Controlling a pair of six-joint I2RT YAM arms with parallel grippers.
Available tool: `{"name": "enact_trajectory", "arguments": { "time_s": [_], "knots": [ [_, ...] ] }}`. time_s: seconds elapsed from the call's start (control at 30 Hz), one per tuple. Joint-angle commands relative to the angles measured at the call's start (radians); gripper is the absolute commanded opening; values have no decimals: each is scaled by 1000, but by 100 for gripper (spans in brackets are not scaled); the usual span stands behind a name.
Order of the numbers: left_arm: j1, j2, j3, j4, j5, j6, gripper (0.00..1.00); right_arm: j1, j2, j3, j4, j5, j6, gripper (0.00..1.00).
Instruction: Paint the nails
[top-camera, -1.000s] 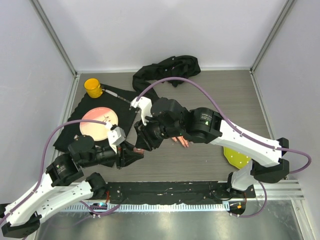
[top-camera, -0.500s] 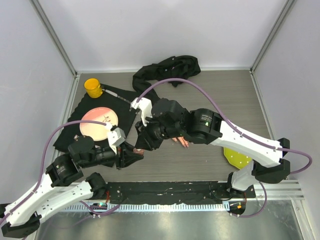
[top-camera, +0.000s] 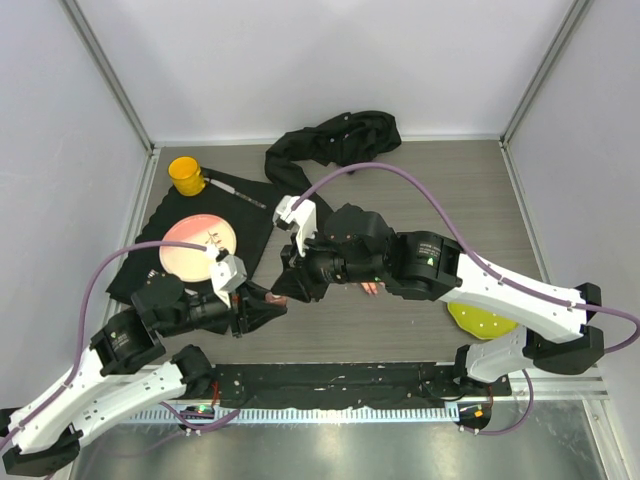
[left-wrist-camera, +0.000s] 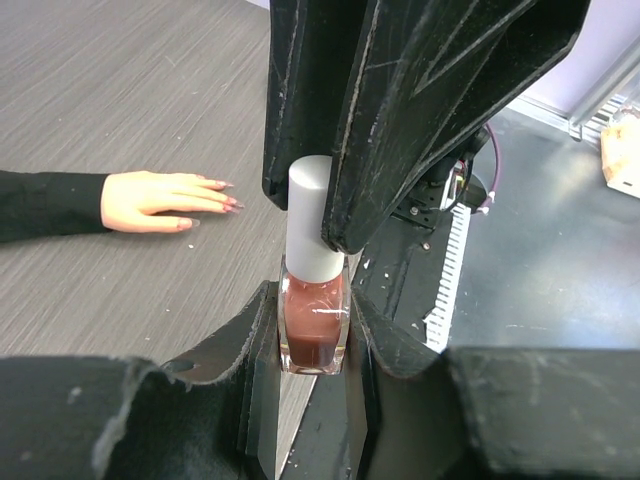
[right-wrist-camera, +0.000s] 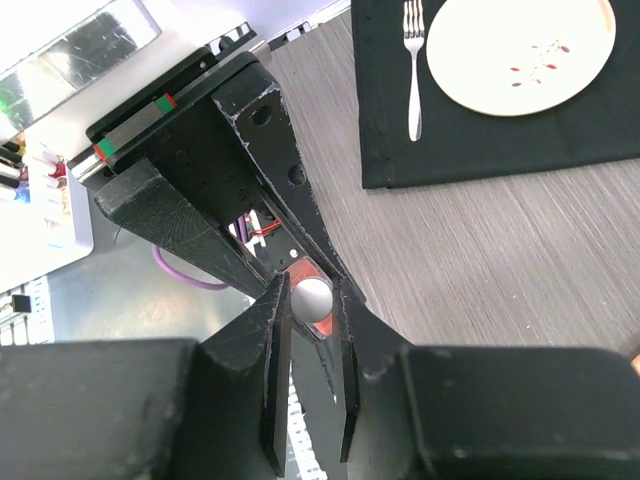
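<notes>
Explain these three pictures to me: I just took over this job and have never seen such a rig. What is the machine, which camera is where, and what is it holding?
Two robot arms are bolted at the table's near edge, and each ends in a two-finger gripper. One picture looks down from above. The other two come from cameras on the left and right wrists. On the table lie a mannequin hand with pinkish nails, a black mat with a plate and fork, and a yellow cup. The left gripper holds a polish bottle by its glass body. The right gripper is closed on its white cap, which sits on the bottle.
</notes>
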Motion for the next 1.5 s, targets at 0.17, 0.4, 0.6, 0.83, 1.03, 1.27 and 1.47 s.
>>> {"name": "enact_trajectory", "arguments": {
  "time_s": [0.17, 0.4, 0.6, 0.83, 1.03, 1.27, 1.47],
  "knots": [
    [5, 33, 8, 3, -4, 2, 0, 4, 6, 72, -15, 35, -31, 1],
    [5, 59, 14, -11, 19, 10, 0, 4, 74, 145, -121, -37, -77, 1],
    [5, 64, 11, -12, 22, 10, 0, 4, 69, 155, -132, -45, -96, 1],
    [5, 48, 9, -9, 6, 8, 0, 4, 40, 126, -92, -10, -42, 1],
    [5, 31, 6, -3, -5, 2, 0, 1, 8, 94, -55, 6, 6, 1],
    [5, 21, 5, -3, -16, -1, 0, -5, -1, 82, -44, 39, 46, 1],
    [5, 8, 2, 9, 28, -2, 0, -13, -27, 37, -8, -52, -25, 1]
  ]
}}
